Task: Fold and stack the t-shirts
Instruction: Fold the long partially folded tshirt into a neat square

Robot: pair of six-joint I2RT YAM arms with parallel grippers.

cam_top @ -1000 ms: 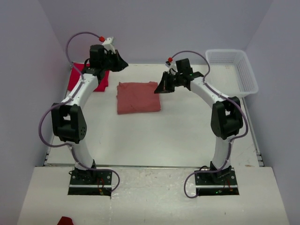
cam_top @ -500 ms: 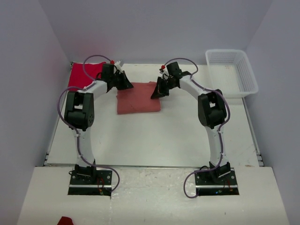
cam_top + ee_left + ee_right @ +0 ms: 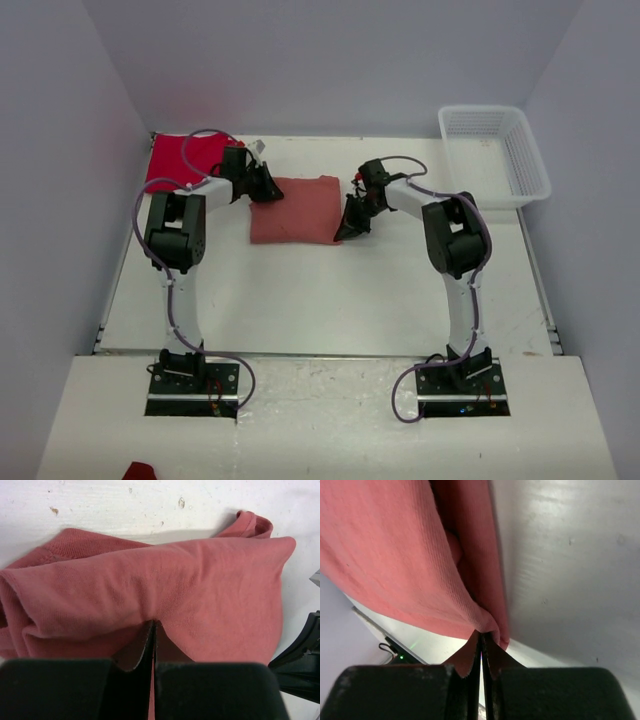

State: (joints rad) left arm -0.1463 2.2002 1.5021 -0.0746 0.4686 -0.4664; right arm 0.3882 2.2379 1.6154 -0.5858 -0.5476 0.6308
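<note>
The white table [image 3: 330, 300] takes up most of the overhead view, boxed in by pale walls. On it is the pink tee [image 3: 300, 212], folded into a rough rectangle and lying in the far middle of the table, right between the two arms. The red tee [image 3: 172, 160] sits flat in the far left corner, near the pink one but not touching it, and the left arm's cable loops across part of it. The white mesh basket [image 3: 535, 165] is over in the far right corner, well apart from both shirts.

The left arm [image 3: 175, 235] reaches out to the far left corner of the pink tee and the right arm [image 3: 455, 240] to its near right corner.

The left gripper [image 3: 268, 188] is clamped tight. In its wrist view the left gripper [image 3: 153, 625] has its fingers pressed together with a pinch of the pink tee [image 3: 200, 590] caught between them, and the cloth bunches into soft folds just ahead. It's the same with the right gripper [image 3: 350, 228]. Up close, the right gripper [image 3: 481, 632] is clenched on the edge of the pink tee [image 3: 395, 555], with fabric poking out on either side of the fingers.

The smallest thing is a little red scrap [image 3: 135, 470] on the near ledge at the left, too small to tell what it is.
</note>
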